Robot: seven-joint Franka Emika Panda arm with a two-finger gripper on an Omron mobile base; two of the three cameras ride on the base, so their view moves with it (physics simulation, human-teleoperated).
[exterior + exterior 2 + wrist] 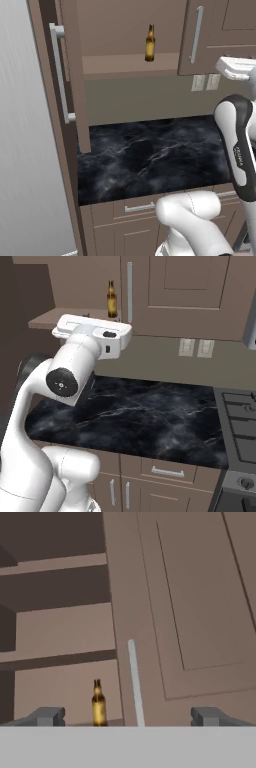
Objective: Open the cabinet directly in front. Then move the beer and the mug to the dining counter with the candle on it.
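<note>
The brown wall cabinet has its left door (pixel 67 75) swung open and its right door (pixel 220 35) shut. Alone on the open bottom shelf stands the beer (pixel 149 43) (pixel 112 300), upright, close to the shut door's silver bar handle (pixel 129 291). In the hand view my gripper (pixel 130 717) is open with nothing between its fingertips. It faces the shut door (pixel 190 612), with the beer (pixel 98 704) low and left of centre, some way off. The mug, the dining counter and the candle are out of view.
A black marble worktop (pixel 150 155) lies under the cabinet, with brown drawers (pixel 140 207) below it. The open door edge and its handle (pixel 60 75) jut out at the left beside a grey panel (pixel 25 150). A stove (pixel 240 421) sits at the right.
</note>
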